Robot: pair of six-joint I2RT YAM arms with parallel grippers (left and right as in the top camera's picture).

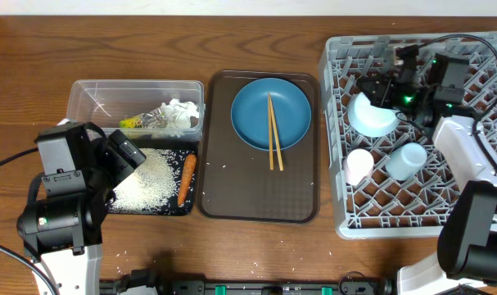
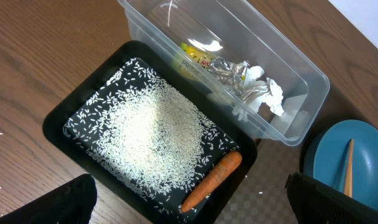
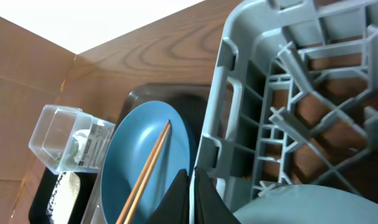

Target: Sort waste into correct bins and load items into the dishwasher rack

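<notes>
The clear tub (image 1: pixel 84 90) holds crumpled white paper (image 1: pixel 178 115) and a yellow-green wrapper (image 1: pixel 133 123). The black tray (image 1: pixel 191 206) holds rice (image 1: pixel 146 176) and a carrot (image 1: pixel 185 179). My left gripper (image 1: pixel 129 156) is open and empty over the tray's near end (image 2: pixel 189 208). The blue plate (image 1: pixel 256 115) carries chopsticks (image 1: pixel 273 135). In the grey rack (image 1: pixel 338 164) are a pale blue bowl (image 1: pixel 371 119), a white-pink cup (image 1: pixel 359 165) and a light blue cup (image 1: pixel 405 160). My right gripper (image 3: pixel 193 186) is shut and empty beside the rim of the bowl (image 3: pixel 301 208).
The plate sits on a dark brown serving tray (image 1: pixel 256 197) between the black tray and the rack. A few rice grains lie on the wooden table near the trays. The right arm reaches over the rack from the right.
</notes>
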